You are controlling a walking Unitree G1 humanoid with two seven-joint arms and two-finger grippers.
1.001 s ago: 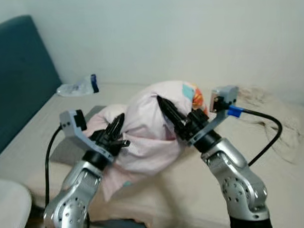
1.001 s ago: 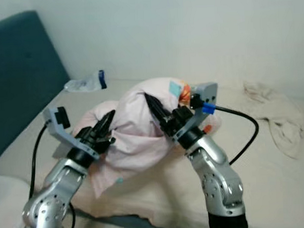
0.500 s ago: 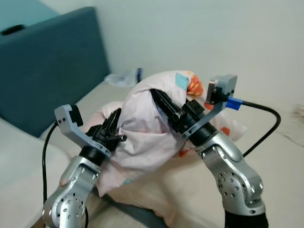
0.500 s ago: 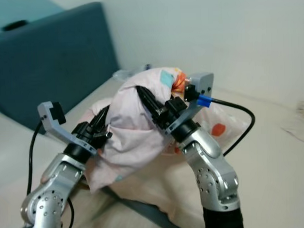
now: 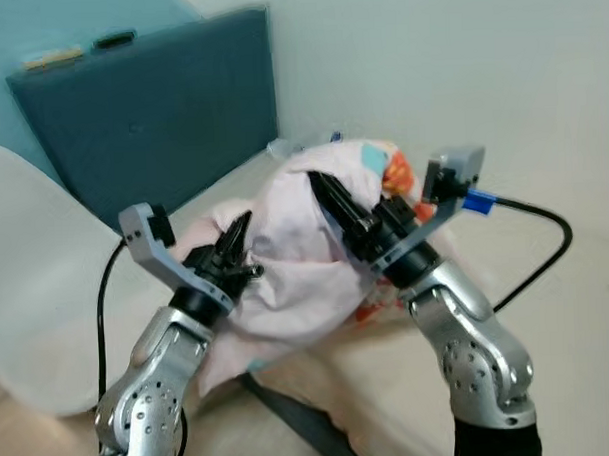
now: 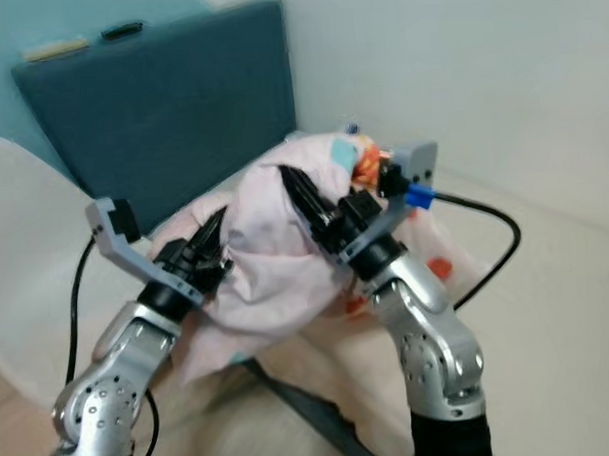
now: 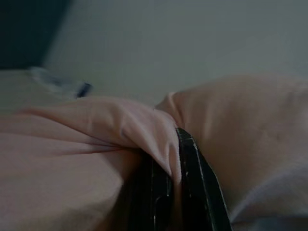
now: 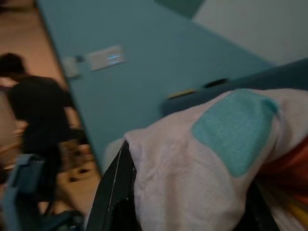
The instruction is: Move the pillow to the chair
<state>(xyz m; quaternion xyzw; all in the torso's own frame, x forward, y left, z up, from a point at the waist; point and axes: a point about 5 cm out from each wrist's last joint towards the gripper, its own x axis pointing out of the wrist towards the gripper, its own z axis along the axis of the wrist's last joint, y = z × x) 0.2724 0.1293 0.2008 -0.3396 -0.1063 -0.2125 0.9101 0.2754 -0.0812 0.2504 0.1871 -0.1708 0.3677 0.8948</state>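
Observation:
The pale pink pillow (image 5: 305, 248), with a teal patch and orange print near its top, is held up off the bed between my two grippers. My left gripper (image 5: 235, 252) is shut on a fold of its left side; that pinched fold (image 7: 163, 144) lies between the black fingers (image 7: 192, 173) in the left wrist view. My right gripper (image 5: 328, 197) is shut on the pillow's upper right part, its fingers sunk into the fabric (image 8: 192, 159). The white chair (image 5: 37, 297) stands at the left, its curved back close beside my left arm.
A dark blue headboard (image 5: 160, 113) rises behind the pillow, with small items on its top edge. The beige bed (image 5: 568, 319) spreads to the right under my right arm's black cable. A person in dark clothes (image 8: 33, 110) stands by a teal wall in the right wrist view.
The camera has swung left: the headboard has shifted right and the white chair has come into view. Both grippers keep their hold on the pillow, which now hangs higher off the bed.

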